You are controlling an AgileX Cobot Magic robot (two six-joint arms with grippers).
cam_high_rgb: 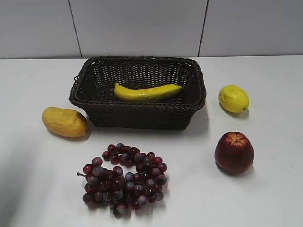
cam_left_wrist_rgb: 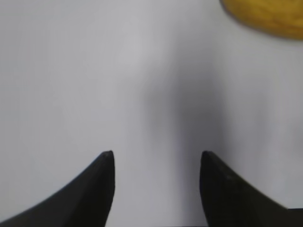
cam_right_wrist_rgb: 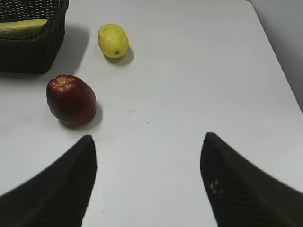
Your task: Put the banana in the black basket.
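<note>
The yellow banana (cam_high_rgb: 147,92) lies inside the black basket (cam_high_rgb: 137,113) at the back middle of the table. A piece of the banana (cam_right_wrist_rgb: 21,26) and the basket's corner (cam_right_wrist_rgb: 33,52) show at the top left of the right wrist view. Neither gripper shows in the exterior view. My left gripper (cam_left_wrist_rgb: 157,153) is open and empty over bare white table. My right gripper (cam_right_wrist_rgb: 147,137) is open and empty over the table, to the right of the fruit.
A mango (cam_high_rgb: 64,122) lies left of the basket; its edge shows in the left wrist view (cam_left_wrist_rgb: 270,16). A lemon (cam_high_rgb: 233,98) and a red apple (cam_high_rgb: 234,152) sit to the right. Dark grapes (cam_high_rgb: 124,178) lie in front. A tiled wall stands behind.
</note>
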